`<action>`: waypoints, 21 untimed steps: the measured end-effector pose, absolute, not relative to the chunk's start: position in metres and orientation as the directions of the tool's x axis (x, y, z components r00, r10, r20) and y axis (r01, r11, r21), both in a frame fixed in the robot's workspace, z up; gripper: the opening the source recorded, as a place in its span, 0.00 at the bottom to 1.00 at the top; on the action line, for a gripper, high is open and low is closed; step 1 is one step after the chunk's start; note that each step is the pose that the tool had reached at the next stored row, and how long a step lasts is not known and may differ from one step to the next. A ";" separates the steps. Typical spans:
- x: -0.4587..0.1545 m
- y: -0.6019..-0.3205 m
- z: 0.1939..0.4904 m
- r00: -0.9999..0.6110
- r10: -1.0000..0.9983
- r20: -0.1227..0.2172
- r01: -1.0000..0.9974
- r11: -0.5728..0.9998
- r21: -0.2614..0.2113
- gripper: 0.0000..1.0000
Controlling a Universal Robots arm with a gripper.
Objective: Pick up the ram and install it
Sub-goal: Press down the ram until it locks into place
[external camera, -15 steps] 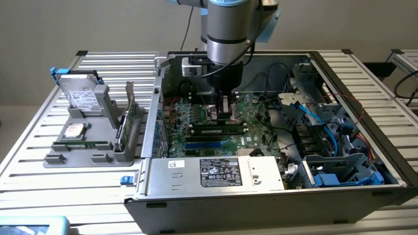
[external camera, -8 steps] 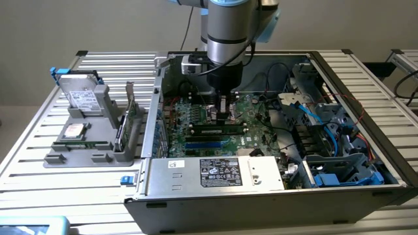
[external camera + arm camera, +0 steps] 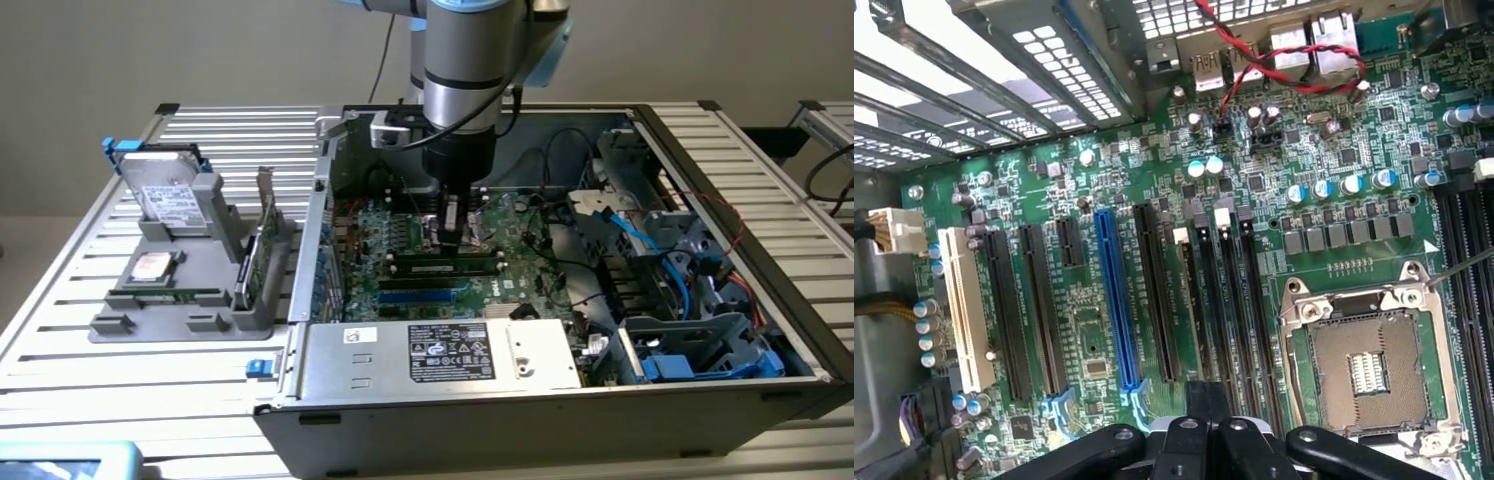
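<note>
Exterior view: a robot arm (image 3: 465, 60) reaches straight down into an open computer case (image 3: 534, 400) lying on a slatted metal table (image 3: 80, 340), its gripper (image 3: 458, 238) poised at the centre of the frame, just above the green motherboard (image 3: 527, 225). The jaws stand fully closed; nothing is pinched between them. Directly below the gripper, a little lower in the frame, the ram (image 3: 446, 268) lies lengthwise in a memory slot, a narrow green stick with dark chips, and a blue slot (image 3: 424, 296) runs parallel just beneath it. A labelled silver power supply (image 3: 447, 352) fills the lower centre of the case, while a tangle of blue and black cables (image 3: 654, 250) crowds the right side. At the left of the frame, outside the case, a grey parts holder (image 3: 180, 300) carries a silver hard drive (image 3: 167, 195) standing on edge and a green expansion card (image 3: 267, 240) upright beside it.

Wrist view: the black gripper fingers (image 3: 1184, 445) sit at the bottom centre of the frame, pressed together over a bank of long dark slots (image 3: 1224, 290). A blue expansion slot (image 3: 1116, 300) runs down the middle left, a white slot (image 3: 964, 310) lies farther left, and the empty metal-framed processor socket (image 3: 1364, 370) sits at the lower right. Red and black wires (image 3: 1274, 70) loop across the top centre.
</note>
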State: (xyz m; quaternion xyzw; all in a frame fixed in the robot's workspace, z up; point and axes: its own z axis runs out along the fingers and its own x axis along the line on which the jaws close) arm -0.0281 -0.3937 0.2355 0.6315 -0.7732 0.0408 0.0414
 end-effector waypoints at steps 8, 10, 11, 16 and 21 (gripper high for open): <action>-0.028 -0.394 0.235 -0.245 -0.959 0.139 -0.969 0.246 -0.016 0.11; -0.028 -0.394 0.235 -0.269 -0.953 0.139 -0.963 0.270 -0.016 0.11; -0.028 -0.394 0.236 -0.281 -0.950 0.138 -0.959 0.282 -0.016 0.11; -0.028 -0.394 0.236 -0.336 -0.932 0.136 -0.941 0.337 -0.016 0.11; -0.028 -0.394 0.235 -0.385 -0.913 0.131 -0.922 0.385 -0.026 0.11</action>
